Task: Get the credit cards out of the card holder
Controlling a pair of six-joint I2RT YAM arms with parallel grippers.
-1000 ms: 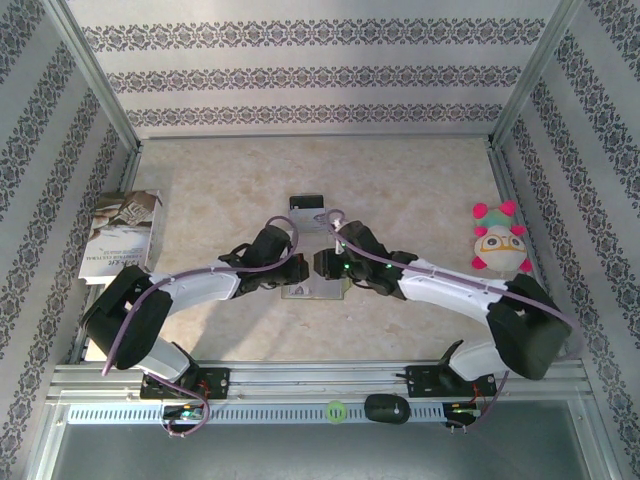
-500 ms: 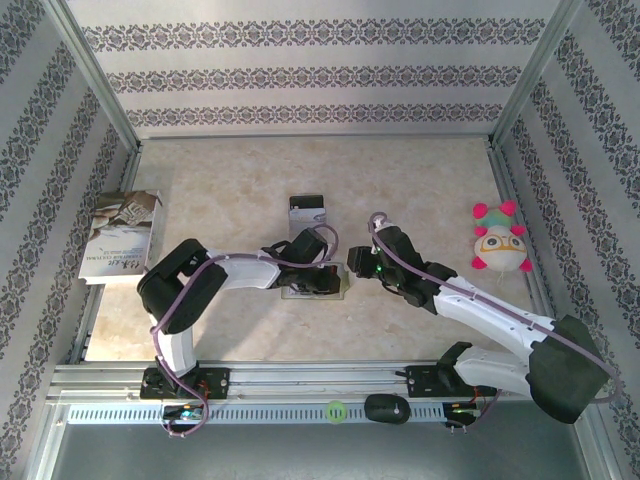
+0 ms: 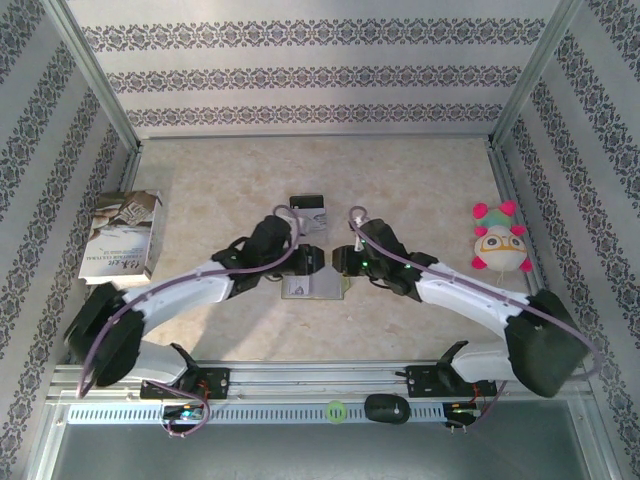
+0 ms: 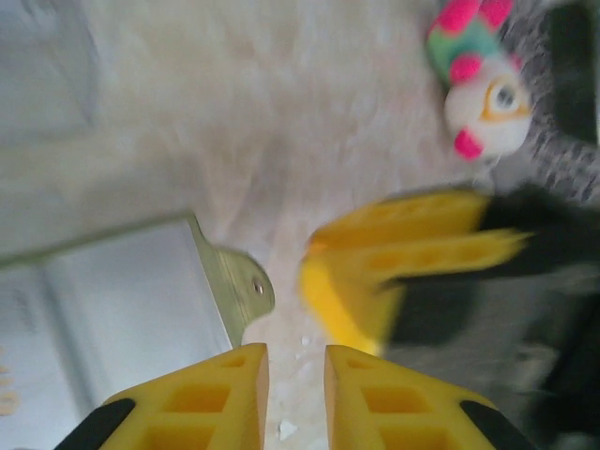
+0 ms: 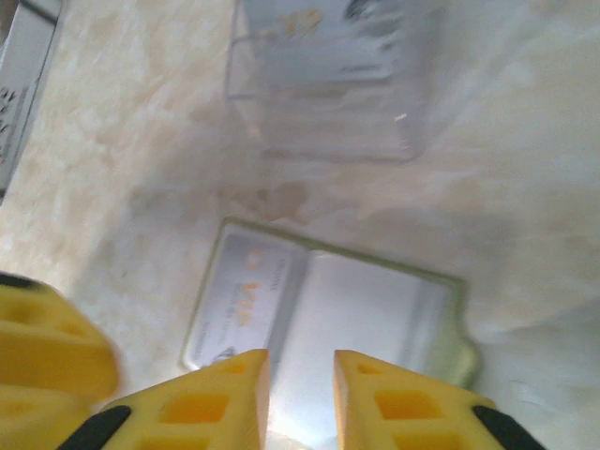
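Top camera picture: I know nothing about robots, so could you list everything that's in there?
credit cards: two, one pale with a black band, in a clear plastic box just beyond the card holder, one in the card holder
card holder: one, olive-tan with a pale glossy inside, lying open mid-table
booklet: one, printed, left edge
plush toy: one, white, pink and teal, right side
table: one, beige marbled
left arm, right arm: two, white and black
left fingers, right fingers: two pairs, yellow, slightly apart, by the card holder

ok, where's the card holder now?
Top view: card holder lies open at centre, under the left and right jaws, a credit card just beyond it.
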